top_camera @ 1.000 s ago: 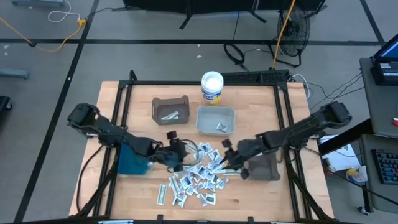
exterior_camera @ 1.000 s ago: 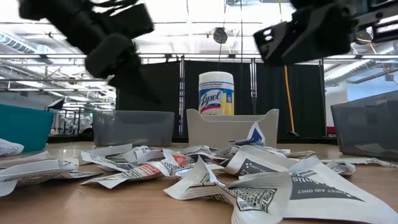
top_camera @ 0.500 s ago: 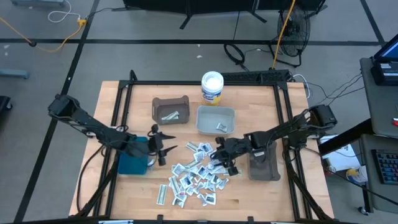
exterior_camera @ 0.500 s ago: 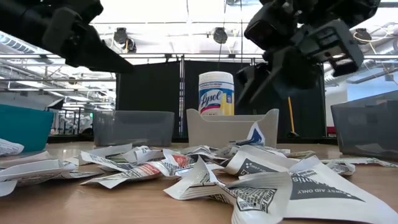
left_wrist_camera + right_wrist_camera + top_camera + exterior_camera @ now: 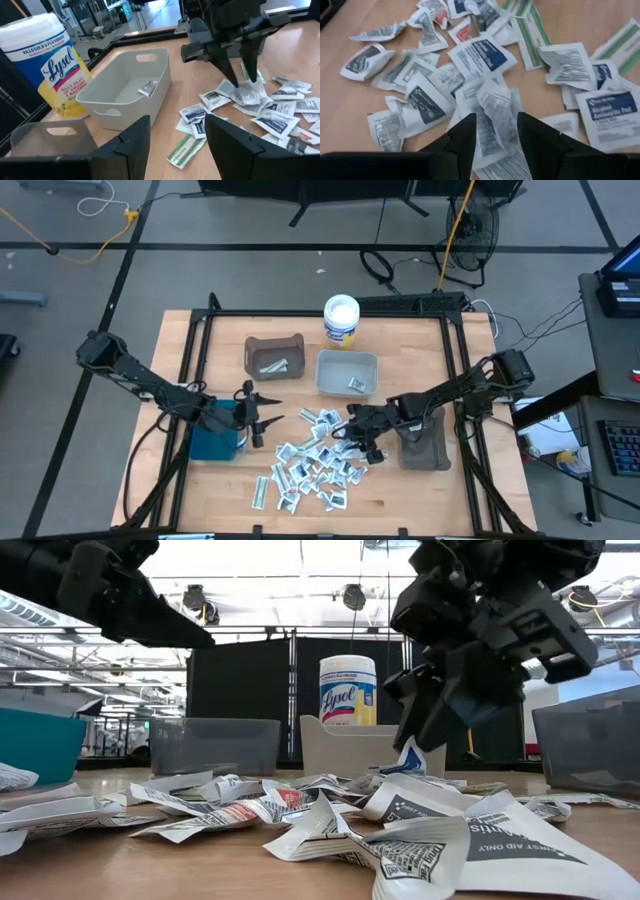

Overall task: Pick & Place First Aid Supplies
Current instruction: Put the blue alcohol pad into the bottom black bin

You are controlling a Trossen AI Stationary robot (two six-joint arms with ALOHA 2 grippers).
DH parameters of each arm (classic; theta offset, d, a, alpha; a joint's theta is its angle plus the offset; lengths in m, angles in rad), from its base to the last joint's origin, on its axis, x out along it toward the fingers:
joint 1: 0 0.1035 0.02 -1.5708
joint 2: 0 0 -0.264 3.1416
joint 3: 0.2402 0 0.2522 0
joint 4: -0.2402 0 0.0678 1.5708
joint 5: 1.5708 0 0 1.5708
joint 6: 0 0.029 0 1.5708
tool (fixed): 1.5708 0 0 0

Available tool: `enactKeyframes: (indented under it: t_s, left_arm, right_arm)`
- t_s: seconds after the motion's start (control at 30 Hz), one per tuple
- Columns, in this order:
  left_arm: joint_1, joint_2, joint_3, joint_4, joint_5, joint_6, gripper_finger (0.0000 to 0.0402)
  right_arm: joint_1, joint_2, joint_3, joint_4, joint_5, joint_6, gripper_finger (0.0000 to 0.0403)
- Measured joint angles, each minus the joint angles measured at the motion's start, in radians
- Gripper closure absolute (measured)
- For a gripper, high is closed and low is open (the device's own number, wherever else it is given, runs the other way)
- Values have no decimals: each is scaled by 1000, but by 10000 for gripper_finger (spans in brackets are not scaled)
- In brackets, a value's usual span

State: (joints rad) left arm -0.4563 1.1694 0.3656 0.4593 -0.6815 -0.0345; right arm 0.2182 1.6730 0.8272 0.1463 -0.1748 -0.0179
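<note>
The first aid supplies (image 5: 315,465), small white packets with blue, red or green print, lie in a loose pile on the wooden table's near middle. My right gripper (image 5: 350,438) slants down over the pile's far right part. It is open, and its fingers (image 5: 465,135) stand on either side of a crumpled packet (image 5: 492,117) on top of the pile. My left gripper (image 5: 262,420) hangs open and nearly level beside the teal bin (image 5: 212,438), left of the pile, with nothing between its fingers (image 5: 135,140). My right gripper comes at the crumpled packet (image 5: 248,93) slanting from above and from the table's right, one finger on each side of it. The packet lies on the pile. Whether the fingers touch it, I cannot tell.
A brown bin (image 5: 275,355) and a light grey bin (image 5: 347,375), each with packets in it, stand at the far middle. A white Lysol tub (image 5: 341,320) stands behind them. A dark grey bin (image 5: 425,448) sits under the right arm.
My left gripper has drawn back from the pile toward the table's left edge, tipped up toward level, and now keeps still beside the teal bin. My right gripper has sunk toward the pile and rolled, its fingers now low over the packets.
</note>
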Motion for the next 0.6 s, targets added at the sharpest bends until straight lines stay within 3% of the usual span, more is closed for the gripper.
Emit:
enactKeyframes:
  t_s: [0.23,0.6]
  left_arm:
    - [0,0,0,3,2,-4,208]
    - [-1,1,0,-13,4,-4,208]
  right_arm:
    - [2,13,-1,-8,-11,-1,300]
    - [2,12,-1,15,-7,-27,381]
